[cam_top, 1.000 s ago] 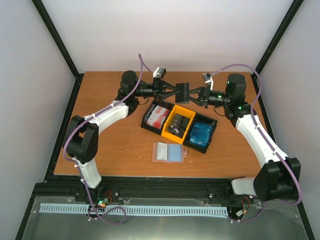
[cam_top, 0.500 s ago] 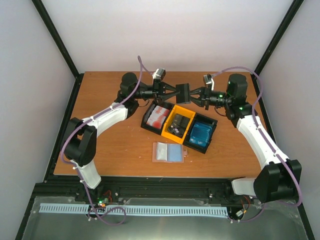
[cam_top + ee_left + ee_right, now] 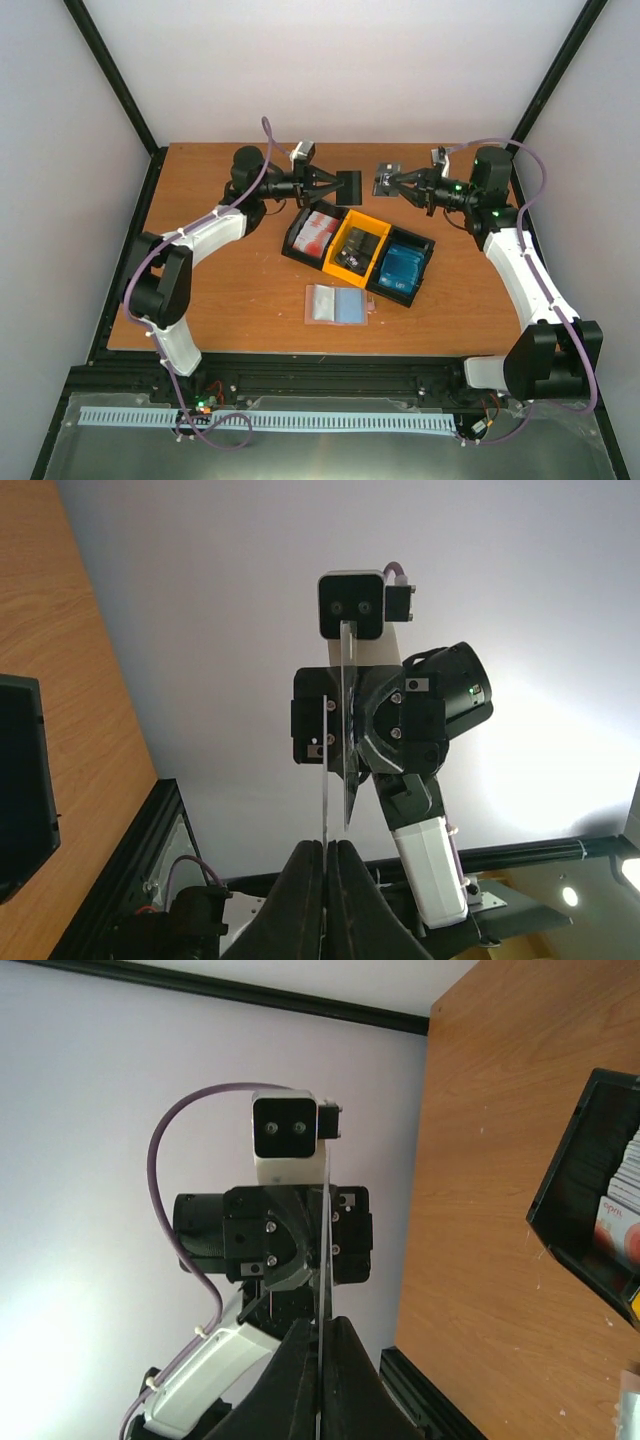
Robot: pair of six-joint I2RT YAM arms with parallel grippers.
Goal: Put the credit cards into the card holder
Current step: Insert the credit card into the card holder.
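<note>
Credit cards: two dark ones are pinched in the air, one per gripper, at 12 o'clock of the yellow bin (image 3: 372, 222).
The left gripper (image 3: 335, 184) is clenched on a black card (image 3: 350, 185). The right gripper (image 3: 398, 182) is clenched on a greyer card (image 3: 385, 181). The two cards sit near each other but apart, and each wrist view shows its card edge-on, thin and straight between closed fingers. The card holder (image 3: 337, 305) lies flat on the table at 6 o'clock of the bins, well apart from both cards. In my judgement, the cards should go down one at a time. The pinch should stay near one edge so the free edge leads, and the card should slide level into a pocket mouth rather than be pressed in. The holder looks light and may skid, so the other arm should steady it. The cards look rigid and slick.
</note>
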